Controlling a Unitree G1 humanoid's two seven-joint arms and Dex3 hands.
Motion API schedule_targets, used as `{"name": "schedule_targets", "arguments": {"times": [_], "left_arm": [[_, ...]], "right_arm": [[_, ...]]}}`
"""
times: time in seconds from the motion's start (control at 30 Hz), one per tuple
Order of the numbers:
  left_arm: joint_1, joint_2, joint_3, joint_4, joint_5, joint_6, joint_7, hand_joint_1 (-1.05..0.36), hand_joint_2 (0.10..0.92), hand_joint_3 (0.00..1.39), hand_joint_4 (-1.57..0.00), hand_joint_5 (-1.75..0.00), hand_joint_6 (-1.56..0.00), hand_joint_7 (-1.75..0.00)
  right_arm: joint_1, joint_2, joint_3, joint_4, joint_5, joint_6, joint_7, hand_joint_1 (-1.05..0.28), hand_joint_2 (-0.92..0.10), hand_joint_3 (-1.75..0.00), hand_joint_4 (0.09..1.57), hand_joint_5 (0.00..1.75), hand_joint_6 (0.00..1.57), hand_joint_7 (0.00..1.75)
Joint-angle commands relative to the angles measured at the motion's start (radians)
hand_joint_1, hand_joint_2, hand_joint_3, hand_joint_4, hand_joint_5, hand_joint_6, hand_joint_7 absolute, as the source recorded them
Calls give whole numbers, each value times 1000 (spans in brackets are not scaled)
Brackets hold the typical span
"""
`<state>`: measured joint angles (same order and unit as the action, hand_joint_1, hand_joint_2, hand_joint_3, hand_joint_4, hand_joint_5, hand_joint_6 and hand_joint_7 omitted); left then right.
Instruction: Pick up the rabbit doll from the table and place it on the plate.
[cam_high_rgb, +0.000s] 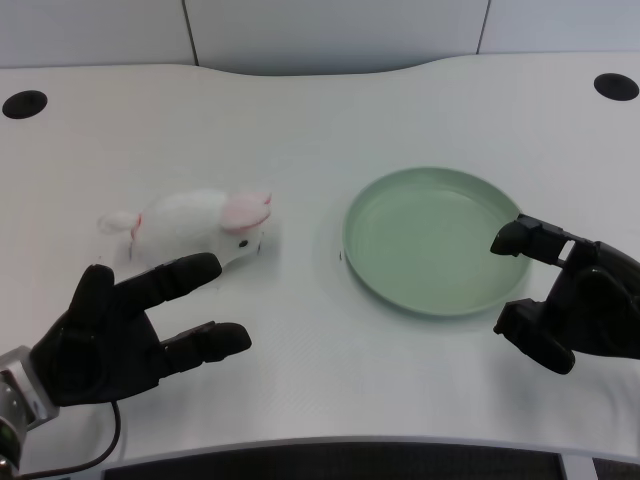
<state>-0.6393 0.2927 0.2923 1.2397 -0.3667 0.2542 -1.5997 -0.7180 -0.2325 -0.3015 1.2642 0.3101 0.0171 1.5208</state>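
On the left half of the white table lies the rabbit doll, resting on its side with its pink ear and face turned right, toward the plate, and its small tail at the far left. It is untouched and well apart from the pale green plate, which sits right of centre with nothing on it.

Near the lower left corner, the left hand hangs just on the near side of the doll with its fingers spread wide and holding nothing; the upper fingertip reaches close to the rabbit's nose (whether it brushes the fur I cannot tell). The palm faces the toy, which reads as a hand set up to close around the body from the near side rather than from above.

At the right, the right hand rests just beside the plate's near right rim, loosely curled and idle, seemingly kept out of the path the doll would take.

By my reading the pick-up has not begun; the next move calls for advancing the left hand and wrapping the soft body.
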Motion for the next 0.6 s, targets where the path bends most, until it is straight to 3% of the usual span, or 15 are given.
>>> {"name": "schedule_targets", "arguments": {"times": [0.03, 0.17, 0.37, 0.6], "left_arm": [[-14, 16, 3, 6, 5, 2, -13, -876, 921, 410, -480, -638, -716, -31], [-14, 15, 3, 4, 3, -5, -14, -875, 921, 416, -472, -636, -710, -27], [-13, 17, 3, 6, 7, -8, -12, -881, 921, 422, -469, -641, -714, -26], [-10, 17, 6, 4, 5, -21, -8, -876, 921, 433, -463, -642, -714, -24]], "right_arm": [[-3, -11, -8, 0, 5, 6, 5, -746, -921, -74, 971, 1706, 804, 1309], [0, -10, -7, -2, 2, -17, 0, -760, -921, -106, 990, 1640, 809, 1307], [-2, -12, -5, 0, 1, -5, -1, -752, -921, -91, 1007, 1632, 811, 1295], [0, -8, -8, -1, 4, -20, 6, -760, -921, -101, 998, 1673, 823, 1301]]}}
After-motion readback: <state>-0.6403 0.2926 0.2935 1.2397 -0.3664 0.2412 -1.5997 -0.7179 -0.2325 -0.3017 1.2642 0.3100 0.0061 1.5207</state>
